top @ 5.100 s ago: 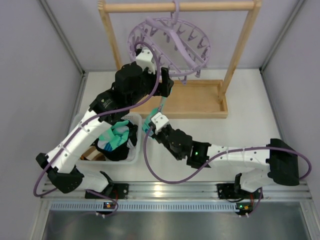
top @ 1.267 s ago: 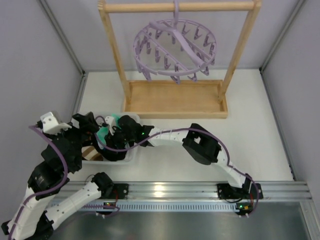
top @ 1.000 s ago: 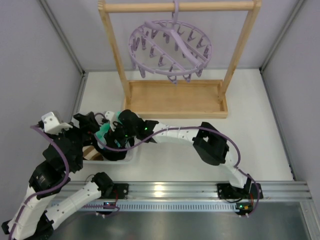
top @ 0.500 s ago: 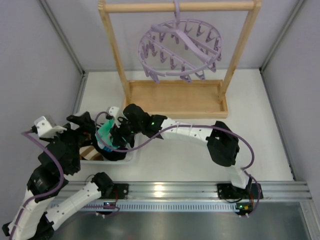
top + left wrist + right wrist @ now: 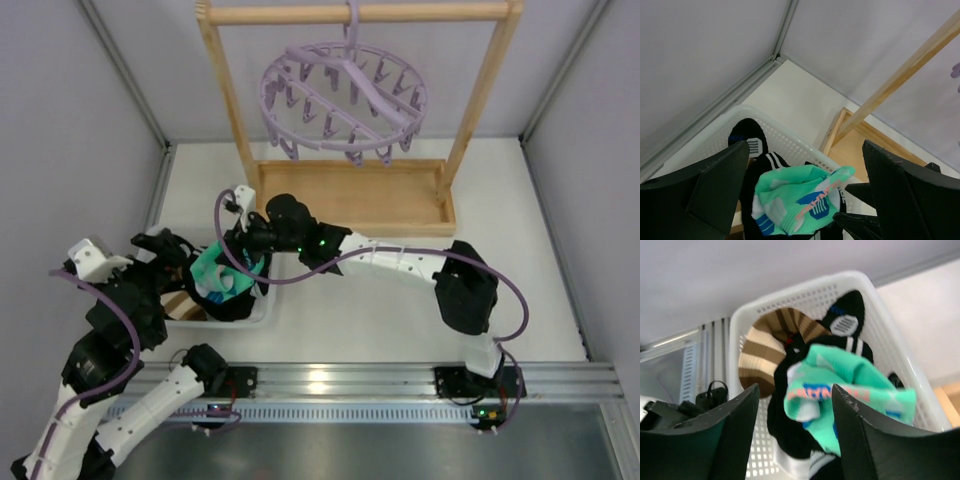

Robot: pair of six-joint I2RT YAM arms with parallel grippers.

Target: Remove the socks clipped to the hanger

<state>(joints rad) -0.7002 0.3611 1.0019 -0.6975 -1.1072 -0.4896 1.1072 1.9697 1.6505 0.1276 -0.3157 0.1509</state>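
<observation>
Left gripper (image 5: 805, 150): jaws spread wide, nothing between them; held above the left end of the basket, pointing nearly level across it.

Basket (image 5: 262, 305): white perforated plastic, on the table (image 5: 380, 300) at the near left, close to the left wall.

Socks: one heap inside the basket.
- Mint-teal sock (image 5: 850, 385), with blue and pink marks, lies on top.
- Black sock (image 5: 847, 315), with white stripes, lies beneath and behind it.
- Brown-and-cream striped sock (image 5: 765, 350) lies to one side.

Right gripper (image 5: 796, 390): fingers parted, empty; stretched across from the right, poised over the basket's far corner just above the mint-teal sock. Contact cannot be told.

Hanger (image 5: 362, 85): lavender ring with dangling pegs, hooked on the top bar of the wooden rack (image 5: 350, 13) at the back, well apart from the basket.
</observation>
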